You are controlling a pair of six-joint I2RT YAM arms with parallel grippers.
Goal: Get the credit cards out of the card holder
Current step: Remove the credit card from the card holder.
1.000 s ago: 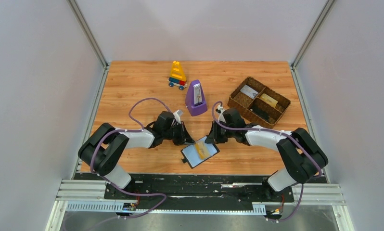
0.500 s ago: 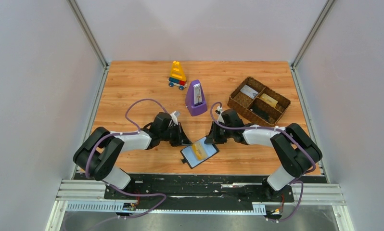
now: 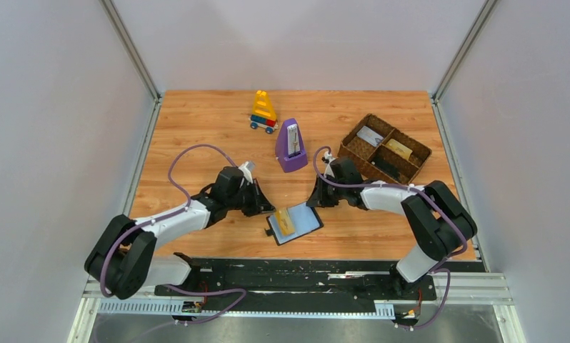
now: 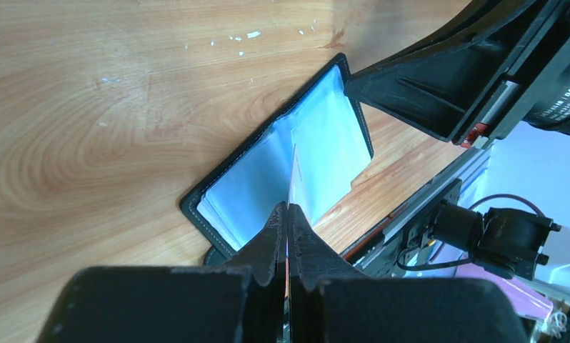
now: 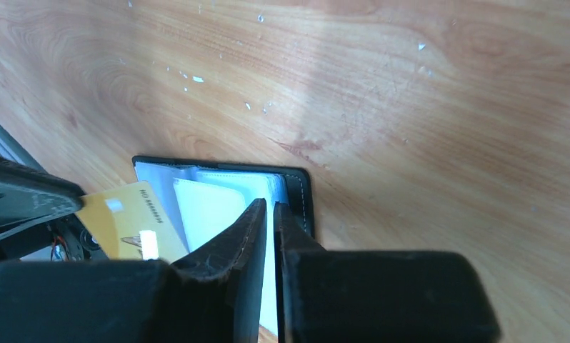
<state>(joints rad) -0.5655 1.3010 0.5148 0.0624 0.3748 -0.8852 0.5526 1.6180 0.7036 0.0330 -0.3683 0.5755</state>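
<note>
Top external view: open wallet (image 3: pixel 303 223) on the table (image 3: pixel 196 128), between the claws.
Left claw (image 3: pixel 267 208): clamped on the yellow card (image 3: pixel 285 221).
Right claw (image 3: pixel 314 204): pinching the wallet's far corner.

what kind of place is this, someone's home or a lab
Most likely a robot lab test cell: a wooden table boxed in by plain grey panels, two robot arms on a metal frame, and unrelated props: toy, metronome, basket.

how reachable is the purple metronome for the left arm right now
Probably yes: bare table lies between the left gripper and the metronome, but its jaws are shut on the yellow card.
</note>
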